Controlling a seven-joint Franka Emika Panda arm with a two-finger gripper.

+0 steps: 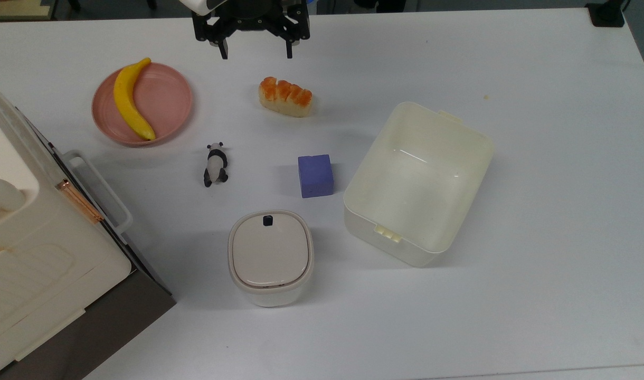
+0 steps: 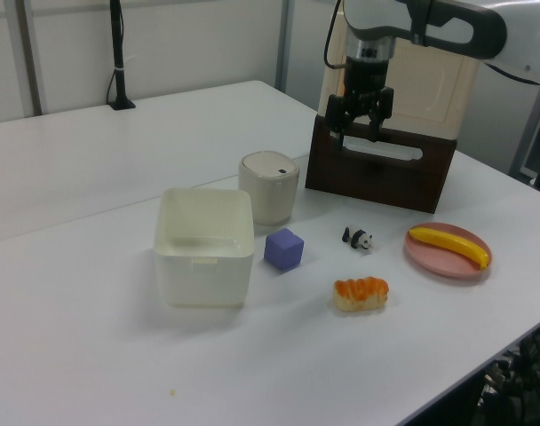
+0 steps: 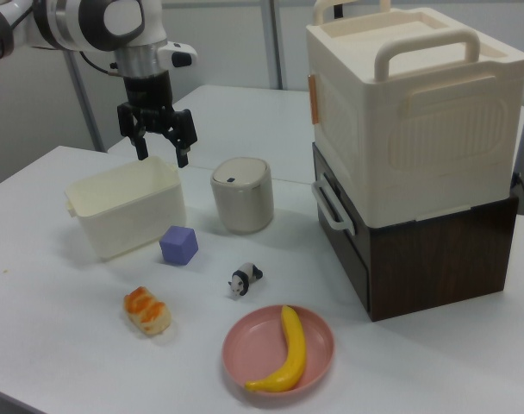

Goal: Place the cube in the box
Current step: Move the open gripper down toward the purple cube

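Pincer spread wide, empty, raised well above cube

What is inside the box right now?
Nothing: the box shows a bare floor. The cube sits on the table beside it. The inner near wall is hidden in the left view.

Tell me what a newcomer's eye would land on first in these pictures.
The purple-blue cube stands out on the white table, just off the top view's left side of the empty cream box. Next come the yellow banana on its pink plate and the orange-topped sushi piece. The robot's black hand hangs open above the table, holding nothing.
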